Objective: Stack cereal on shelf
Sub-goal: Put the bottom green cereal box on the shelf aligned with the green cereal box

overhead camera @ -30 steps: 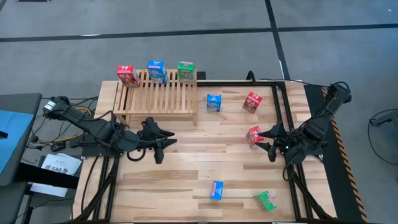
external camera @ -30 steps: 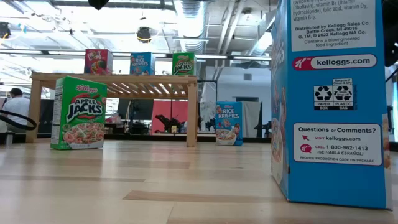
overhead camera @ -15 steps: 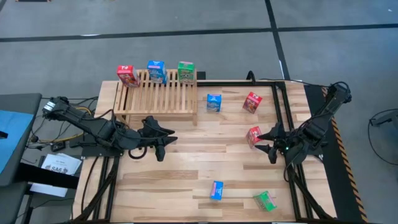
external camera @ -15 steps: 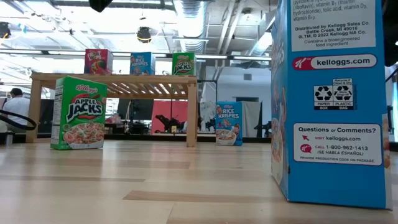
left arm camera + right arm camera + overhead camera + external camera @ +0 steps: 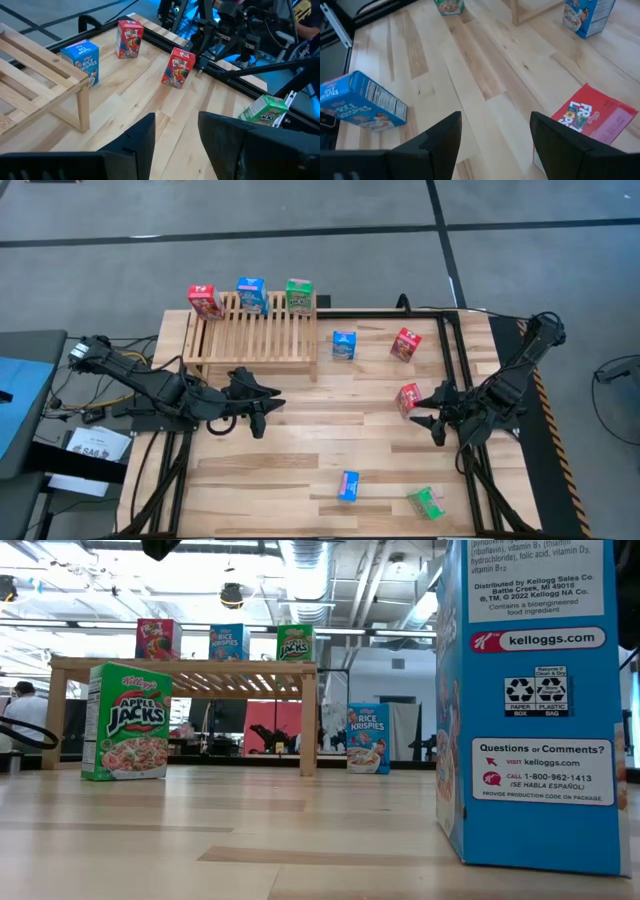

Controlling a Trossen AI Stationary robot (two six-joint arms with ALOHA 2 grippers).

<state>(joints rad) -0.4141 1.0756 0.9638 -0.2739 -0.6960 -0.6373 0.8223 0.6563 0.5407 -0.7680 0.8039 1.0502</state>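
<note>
3 small cardboard cereal boxes, red [image 5: 205, 301], blue [image 5: 251, 294] and green [image 5: 299, 295], stand along the light slatted wooden shelf [image 5: 256, 330] at upper left, so stacking's underway. The right gripper [image 5: 425, 410], fingers parted and empty, sits just beside another red box [image 5: 408, 399], probably next. The left gripper [image 5: 262, 406] waits partly open mid-counter [image 5: 300, 460]. Nothing blocks the way.

The near blue box [image 5: 535, 700] reads "kelloggs.com" and "Questions or Comments?"; a green box [image 5: 126, 721] reads "Apple Jacks"
</note>
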